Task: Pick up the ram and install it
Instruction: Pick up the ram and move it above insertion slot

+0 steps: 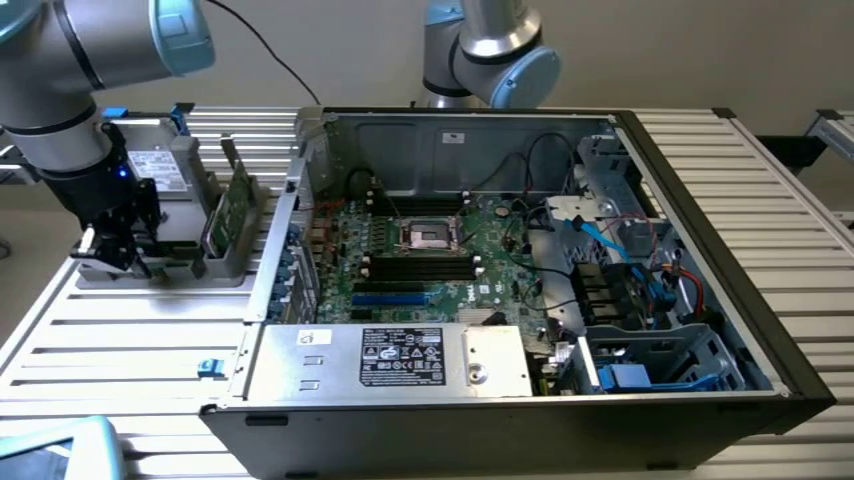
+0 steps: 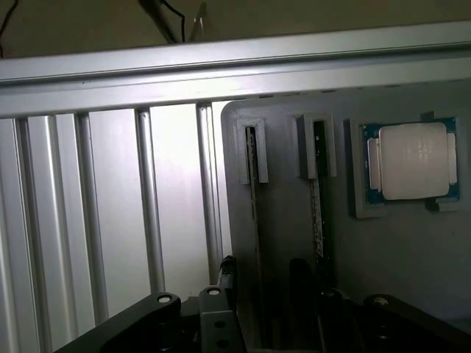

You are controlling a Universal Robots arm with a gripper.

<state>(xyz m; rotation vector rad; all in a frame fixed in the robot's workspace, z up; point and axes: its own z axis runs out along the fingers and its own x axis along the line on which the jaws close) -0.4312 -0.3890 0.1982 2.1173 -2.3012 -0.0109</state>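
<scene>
Gripper (image 1: 120, 258) is low over the grey holder (image 2: 397, 265), which sits on the worktop (image 1: 134, 340) toward its edge on the exterior view's left, just beside the open case (image 1: 731, 255). The gripper is part open and not pinching anything. Ram (image 2: 317, 213): on edge in a holder slot, near the holder edge that borders bare worktop. In the wrist view the gripper's dark body sits at one end of the ram, in line with it; contact not confirmed. A second thin edge lies in the neighbouring slot, closer to that holder edge; stick or bare groove, you can't say. CPU (image 2: 412, 160) lies flat in a square recess on the ram's other side, near but apart. Further toward the case a taller green card (image 1: 240, 205) stands upright; not your part. Layout, as judged: slots keep parts on edge so the top edge is offered to a grip from above, and the recess keeps the CPU located. Case lies on its side, lid off, so the board (image 1: 340, 280) faces up. Its black slots (image 1: 420, 265), just beside the socket (image 1: 430, 232), look empty, so ram judged not yet installed. Writing: PSU (image 1: 400, 355) at the case's near edge carries a black sticker with logos and fine print, none legible. CPU lid marks unreadable; no brand made out.
</scene>
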